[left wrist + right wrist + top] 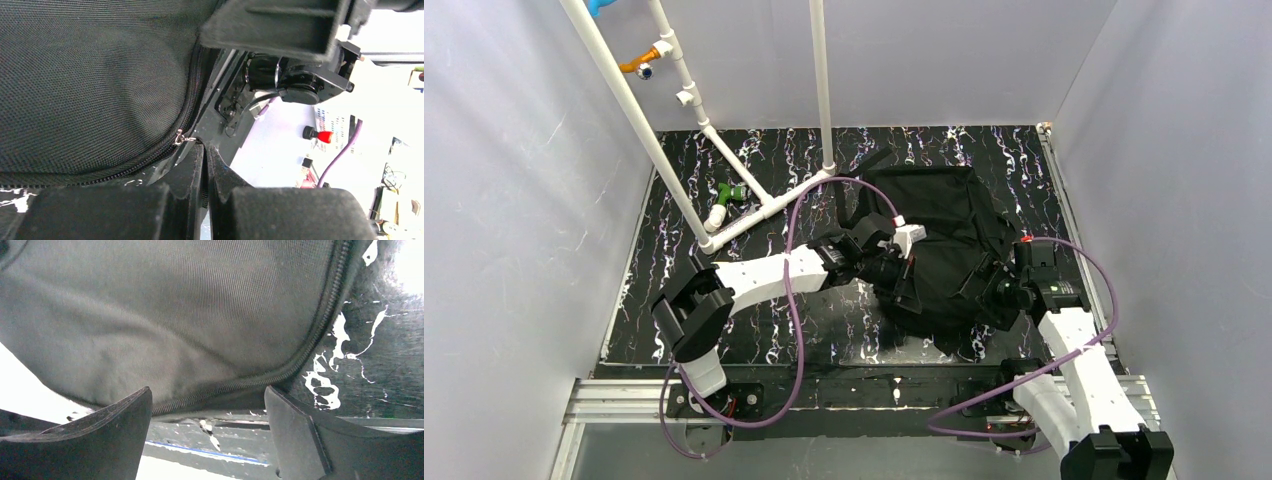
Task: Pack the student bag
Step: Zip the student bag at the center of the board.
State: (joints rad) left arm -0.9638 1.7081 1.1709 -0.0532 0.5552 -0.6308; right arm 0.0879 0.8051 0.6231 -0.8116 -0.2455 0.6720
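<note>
Careful, you're risking dragging the student bag (944,215): left gripper (203,147) pinching shut by its zipper (192,90), right gripper (207,392) gaping empty.

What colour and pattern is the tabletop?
The tabletop is black with irregular white marble-like veins. The top external view shows it best.

Seen from above, the left gripper (904,283) and right gripper (984,288) are black against the student bag (944,205), their fingertips lost in it, and the green-and-white thing (727,200) at upper left is too small to name. In the left wrist view the bag runs off the top and left edges, and a blurred dark block (280,25) crosses the top.
</note>
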